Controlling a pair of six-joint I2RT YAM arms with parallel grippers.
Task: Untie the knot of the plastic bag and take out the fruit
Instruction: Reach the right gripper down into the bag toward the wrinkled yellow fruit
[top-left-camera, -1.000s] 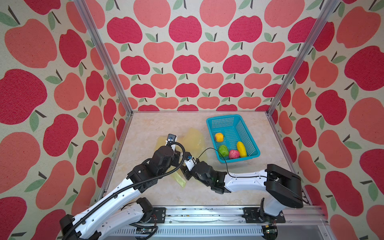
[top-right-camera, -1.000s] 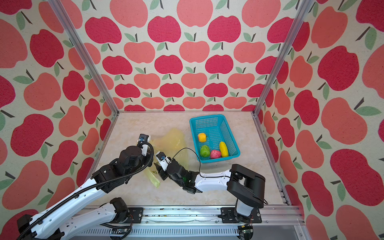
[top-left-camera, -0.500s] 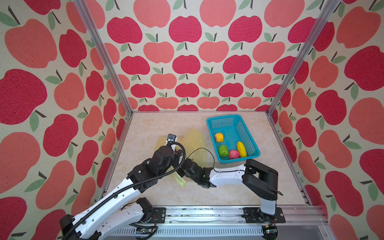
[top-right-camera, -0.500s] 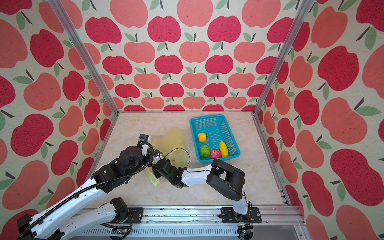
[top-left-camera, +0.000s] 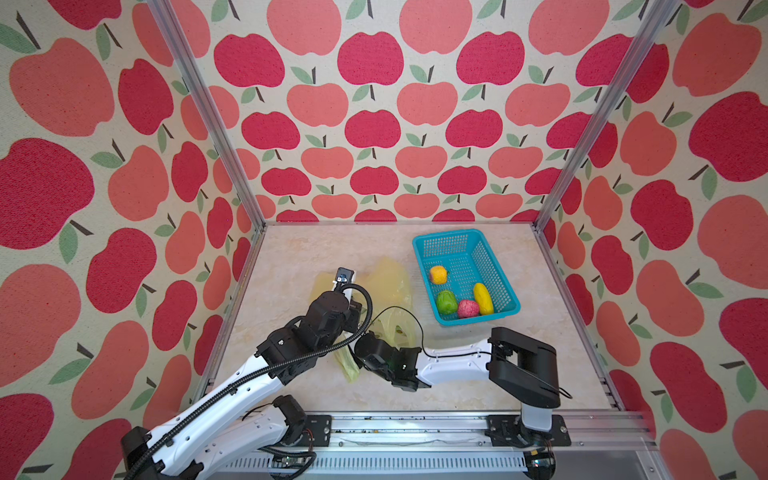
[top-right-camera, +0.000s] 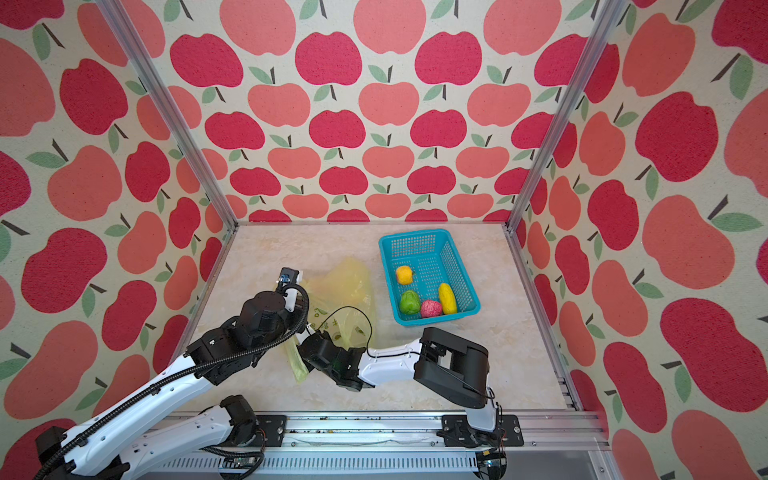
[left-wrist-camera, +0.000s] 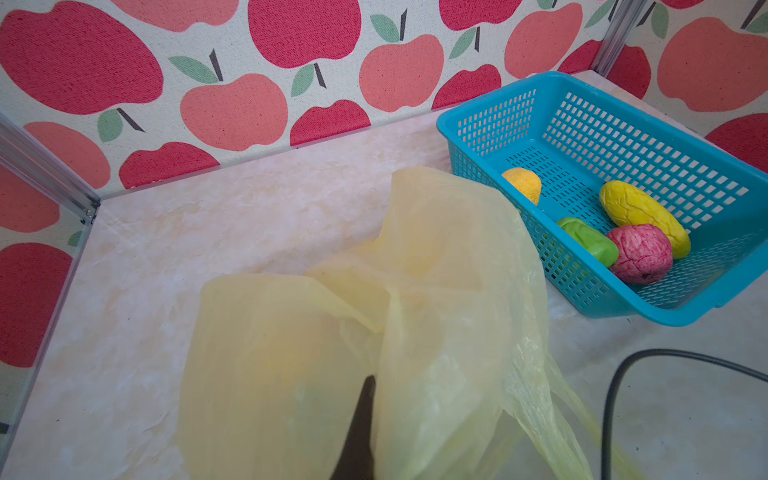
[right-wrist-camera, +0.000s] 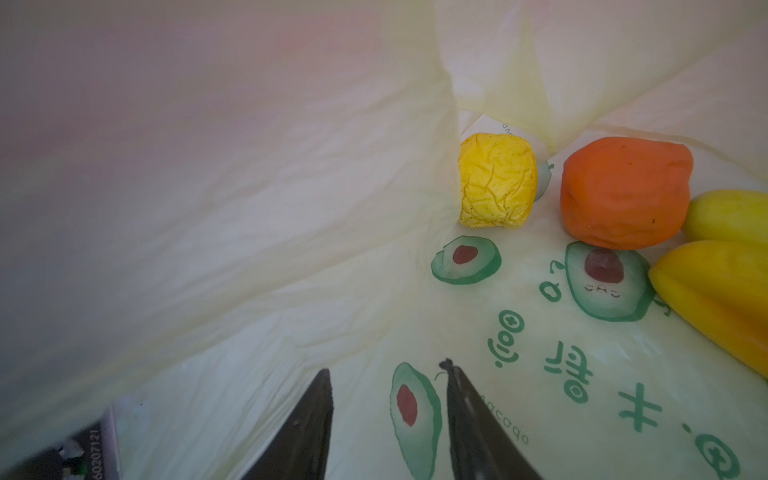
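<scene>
Film on this plastic bag (top-left-camera: 390, 278) is super thin and crinkly, so it'll weigh next to nothing, slide around and collapse the moment it's let go. I'd pinch it at a gathered edge by the mouth, not on flat film. In both top views it's lying on the bench (top-left-camera: 540, 374) in the lower middle of the frame, just left of the teal basket (top-left-camera: 449, 235), which already has four toy fruits (top-left-camera: 483, 298) in it. No knot that I can spot, and the mouth looks open, so my guess is we're on the take-the-fruit-out part. The squishy-looking pieces should be light and a bit grippy, best taken across the short side. Left end effector (left-wrist-camera: 365, 386) has its jaws together, pinched on a fold of the bag and tenting the film up. Right end effector (right-wrist-camera: 386, 370) is inside the bag with its jaws partway apart and nothing between them, tips just above the printed lower film. Ahead of it are a wrinkly yellow fruit (right-wrist-camera: 496, 180), a chunky orange fruit (right-wrist-camera: 623, 191) right beside it, and two long yellow fruits (right-wrist-camera: 723, 286) touching the orange one. The wrinkly yellow fruit looks like the easiest grab to me, since it sits a bit apart.
</scene>
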